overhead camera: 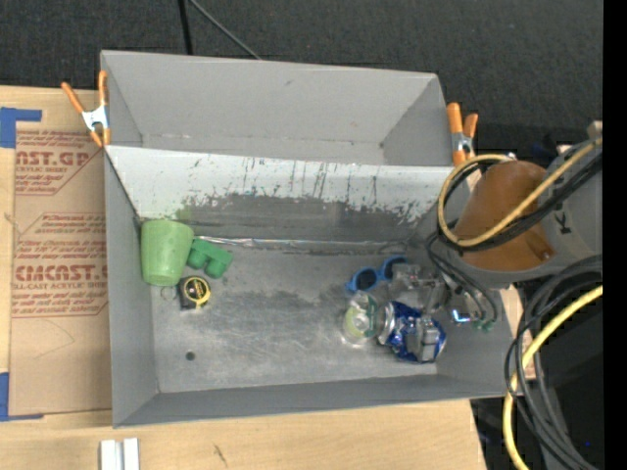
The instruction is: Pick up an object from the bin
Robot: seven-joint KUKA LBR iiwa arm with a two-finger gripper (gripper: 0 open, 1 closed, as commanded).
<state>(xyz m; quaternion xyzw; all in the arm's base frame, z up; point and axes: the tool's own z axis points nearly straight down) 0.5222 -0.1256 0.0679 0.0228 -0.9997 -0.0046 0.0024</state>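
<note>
Blue-and-white crumpled thing: lies on the floor of the bin, in the near right corner, as the nearest piece of a small cluster. Just left of it and touching is a clear crumpled piece with a greenish tint. Just beyond that is a blue ring-shaped thing.

Arm: comes in over the right rim. The wrist sits under its orange cover, with black-and-yellow cables looped round it. The wrist is pitched down and leftward into the bin.

Hand: low over the cluster, directly above the blue-and-white crumpled thing. Contact is not certain. Cannot tell how far it is open, since its metal parts merge with the clutter beneath. Cannot tell whether it has hold of anything.

Left side of the bin, well apart from the hand: a light green cup on its side, a darker green block touching it, and a small yellow-and-black round thing just on the near side of both.
</note>
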